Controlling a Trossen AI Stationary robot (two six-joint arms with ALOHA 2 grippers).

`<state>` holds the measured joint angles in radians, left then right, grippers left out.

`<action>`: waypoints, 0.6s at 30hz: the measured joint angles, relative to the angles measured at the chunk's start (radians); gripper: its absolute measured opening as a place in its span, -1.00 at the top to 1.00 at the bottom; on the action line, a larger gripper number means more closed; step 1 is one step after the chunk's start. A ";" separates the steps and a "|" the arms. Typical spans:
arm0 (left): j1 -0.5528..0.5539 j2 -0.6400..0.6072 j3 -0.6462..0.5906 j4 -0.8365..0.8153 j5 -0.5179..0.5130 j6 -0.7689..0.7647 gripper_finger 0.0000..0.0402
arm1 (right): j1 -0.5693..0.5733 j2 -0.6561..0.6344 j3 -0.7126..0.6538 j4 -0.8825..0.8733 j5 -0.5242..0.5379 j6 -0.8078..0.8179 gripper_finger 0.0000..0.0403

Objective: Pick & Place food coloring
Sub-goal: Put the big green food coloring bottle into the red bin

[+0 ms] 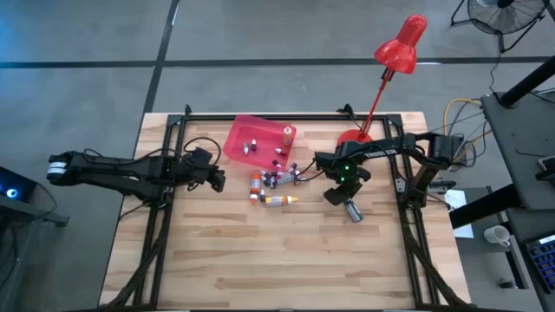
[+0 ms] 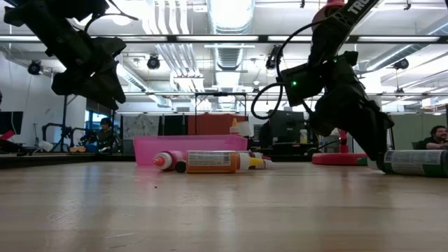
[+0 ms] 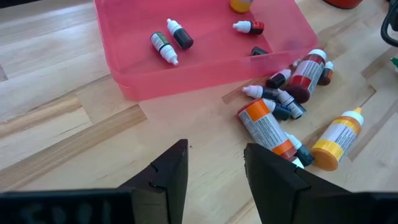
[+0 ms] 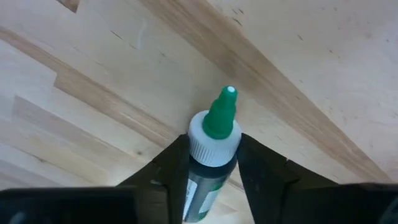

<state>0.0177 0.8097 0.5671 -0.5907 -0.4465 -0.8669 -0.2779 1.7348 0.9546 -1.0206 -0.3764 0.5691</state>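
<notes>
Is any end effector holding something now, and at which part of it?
The right end effector is closing on a green-tipped bottle at its white cap collar, lying on the table. The left end effector holds nothing.

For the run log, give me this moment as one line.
right gripper: closing on green-tipped bottle, table | left gripper: open, empty, near tray | bottle pile beside tray

Green-tipped bottle point(image 4: 208, 162) lies apart from clustered bottles point(image 1: 273, 186).

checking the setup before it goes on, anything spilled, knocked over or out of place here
No spill shows. One green-tipped bottle lies apart from the heap of bottles beside the pink tray, between the right claw's fingers. The left claw hangs open, empty.
</notes>
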 joint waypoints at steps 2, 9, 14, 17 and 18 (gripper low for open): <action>0.000 0.000 0.000 0.000 0.000 0.001 0.35 | 0.000 0.000 0.000 0.000 -0.001 -0.005 0.47; 0.000 0.000 0.000 0.000 0.000 0.006 0.35 | 0.001 -0.008 0.012 -0.003 -0.003 -0.012 0.67; 0.000 0.000 0.000 0.000 -0.001 0.007 0.35 | -0.001 -0.040 0.043 0.018 0.054 0.002 0.75; 0.000 0.000 0.000 0.000 -0.005 0.018 0.35 | -0.001 -0.048 0.051 0.017 0.054 -0.007 0.77; 0.000 0.000 0.000 0.000 -0.005 0.025 0.35 | 0.000 -0.049 0.051 0.017 0.054 -0.014 0.77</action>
<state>0.0180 0.8097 0.5671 -0.5903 -0.4514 -0.8420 -0.2780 1.6859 1.0055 -1.0039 -0.3227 0.5553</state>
